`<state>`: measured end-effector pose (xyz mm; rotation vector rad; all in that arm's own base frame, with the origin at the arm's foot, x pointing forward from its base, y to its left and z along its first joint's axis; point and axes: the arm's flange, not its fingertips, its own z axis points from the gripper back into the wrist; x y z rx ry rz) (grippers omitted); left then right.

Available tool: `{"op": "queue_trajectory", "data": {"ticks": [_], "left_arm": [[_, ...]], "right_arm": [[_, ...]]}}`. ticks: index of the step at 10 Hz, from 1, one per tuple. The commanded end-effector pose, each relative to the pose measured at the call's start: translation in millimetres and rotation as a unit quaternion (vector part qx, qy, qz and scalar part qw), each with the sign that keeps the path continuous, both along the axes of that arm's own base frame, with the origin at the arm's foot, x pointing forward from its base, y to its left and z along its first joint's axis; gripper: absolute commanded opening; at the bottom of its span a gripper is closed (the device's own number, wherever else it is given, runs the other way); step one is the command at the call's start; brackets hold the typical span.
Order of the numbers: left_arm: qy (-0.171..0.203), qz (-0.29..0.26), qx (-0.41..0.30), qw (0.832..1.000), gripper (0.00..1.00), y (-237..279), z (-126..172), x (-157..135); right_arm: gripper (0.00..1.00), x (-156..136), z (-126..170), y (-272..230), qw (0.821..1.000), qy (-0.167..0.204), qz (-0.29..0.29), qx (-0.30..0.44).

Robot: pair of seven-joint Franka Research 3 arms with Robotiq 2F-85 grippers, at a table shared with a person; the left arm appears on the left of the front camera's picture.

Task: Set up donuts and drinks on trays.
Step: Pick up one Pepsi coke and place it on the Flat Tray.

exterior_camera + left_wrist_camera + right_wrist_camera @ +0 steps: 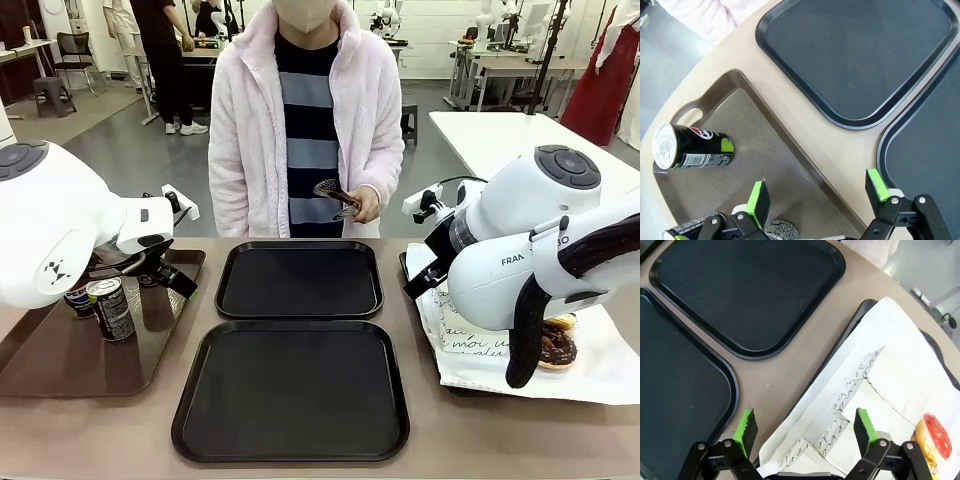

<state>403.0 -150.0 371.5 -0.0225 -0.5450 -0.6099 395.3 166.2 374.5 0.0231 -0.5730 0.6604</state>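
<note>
Far tray [300,285] and near tray [292,395], both black, lie mid-tabletop [205,300]. Cans [112,308] stand on the brown tray [60,365], left; donuts [557,345] lie on the paper-lined tray [610,372], right. Left claw [817,187] and right claw [805,421] are spread wide, gripping nothing.

I am working in what is looking like a lab hall. A person [305,130] is standing across my beige table [100,435]. Behind them a grey floor [130,150] is stretching out, with white work tables [500,135], a chair [72,48] and another person [165,50] standing farther back.
</note>
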Motion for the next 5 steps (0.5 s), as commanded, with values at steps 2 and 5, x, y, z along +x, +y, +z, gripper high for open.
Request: {"op": "queue_trajectory", "data": {"ticks": [2,5], "left_arm": [[0.0,0.0,0.0,1.0,1.0,0,0,0],[0.002,-0.079,0.029,0.996,1.0,31,75,-78]], "right_arm": [[1.0,0,0,0,1.0,0.0,0.0,0.0],[1.0,-76,52,-27,0.998,0.039,0.034,-0.023]]}}
